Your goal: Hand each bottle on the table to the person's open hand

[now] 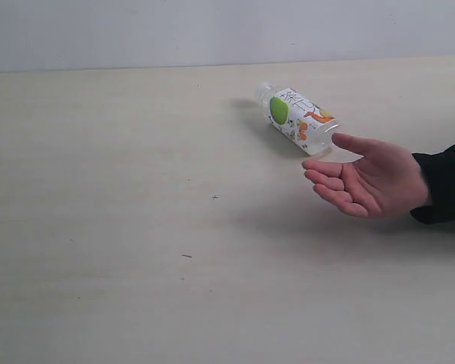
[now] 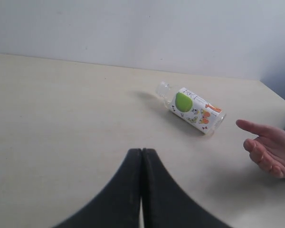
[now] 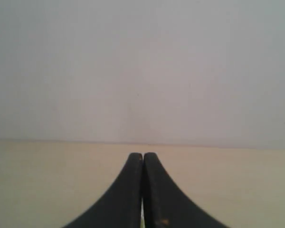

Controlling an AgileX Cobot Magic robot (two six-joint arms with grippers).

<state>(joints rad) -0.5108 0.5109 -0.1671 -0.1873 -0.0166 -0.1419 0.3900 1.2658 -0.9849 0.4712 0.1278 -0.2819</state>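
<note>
My left claw (image 2: pixel 142 153) is clenched, its two dark fingers pressed flat together with nothing between them, over the pale surface (image 2: pixel 61 123). My right claw (image 3: pixel 143 156) is clenched the same way, empty, facing a plain wall (image 3: pixel 142 71). Neither claw shows in the exterior view. There, one bottle (image 1: pixel 297 119) lies on its side at about 1 o'clock from the middle of the surface. Its white cap (image 1: pixel 264 92) points toward 10 o'clock and its base toward 4 o'clock. Its label carries a green circle and orange marks. The person's hand (image 1: pixel 368 182) reaches in from 3 o'clock, open, fingers slightly curled, thumb near the bottle's base. My left wrist view shows a gap between them.
</note>
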